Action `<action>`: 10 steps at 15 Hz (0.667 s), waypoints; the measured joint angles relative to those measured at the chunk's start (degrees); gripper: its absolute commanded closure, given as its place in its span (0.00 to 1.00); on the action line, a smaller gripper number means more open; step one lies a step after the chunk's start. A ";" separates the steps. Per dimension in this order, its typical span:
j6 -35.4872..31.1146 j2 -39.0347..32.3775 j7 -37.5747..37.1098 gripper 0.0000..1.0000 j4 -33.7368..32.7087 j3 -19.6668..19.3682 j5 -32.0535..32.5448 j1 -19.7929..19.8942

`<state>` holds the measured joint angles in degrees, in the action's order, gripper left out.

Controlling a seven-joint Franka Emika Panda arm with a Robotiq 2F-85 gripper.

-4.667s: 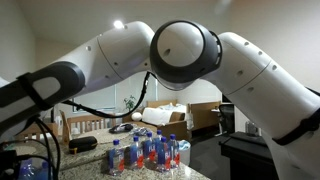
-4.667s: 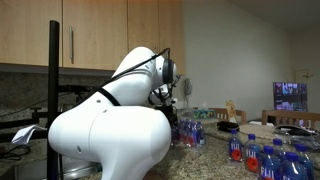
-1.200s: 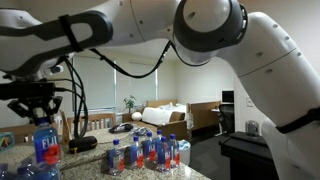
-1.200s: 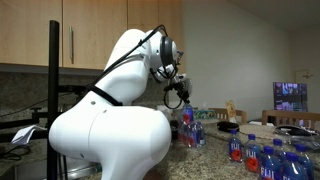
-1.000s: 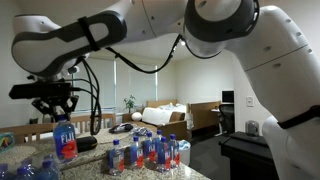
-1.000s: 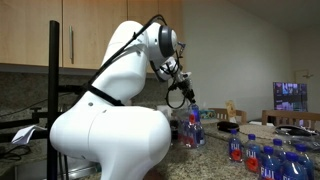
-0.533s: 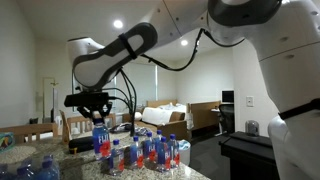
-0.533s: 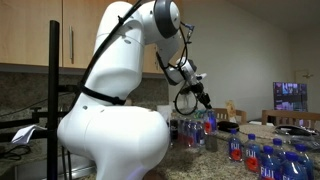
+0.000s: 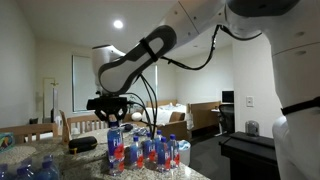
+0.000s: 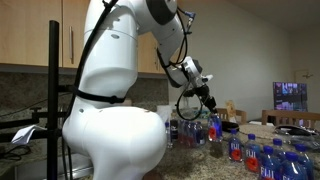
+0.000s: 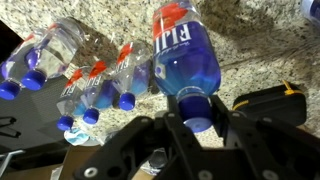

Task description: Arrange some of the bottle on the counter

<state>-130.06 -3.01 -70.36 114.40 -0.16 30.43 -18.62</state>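
The tool is closing its two fingers around the neck of a bottle, just under the blue cap, so the jaws are standing only a neck's width apart. In the wrist view the bottle is hanging straight down from the tool, its blue label facing the camera and a red patch showing at its far end, over the speckled table.

In an exterior view the tool is pointing downward with the bottle hanging at the near edge of a cluster of upright bottles; whether its base is touching the table is not clear. The wrist view is showing that cluster just beside the held bottle, caps blue and labels red or blue.

In an exterior view the arm is reaching out from its white base, and the tool is holding the bottle upright near the table's far part. More bottles are standing in the foreground, well apart from the held one.
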 measured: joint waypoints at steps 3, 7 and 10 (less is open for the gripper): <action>0.07 -0.38 -0.48 0.90 0.05 1.38 0.01 1.16; -0.54 0.12 -3.68 0.90 2.09 1.92 1.02 4.54; -2.93 2.35 -3.54 0.90 6.07 1.45 1.30 8.37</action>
<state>-132.99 -0.66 -73.91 120.47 1.29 31.72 -10.25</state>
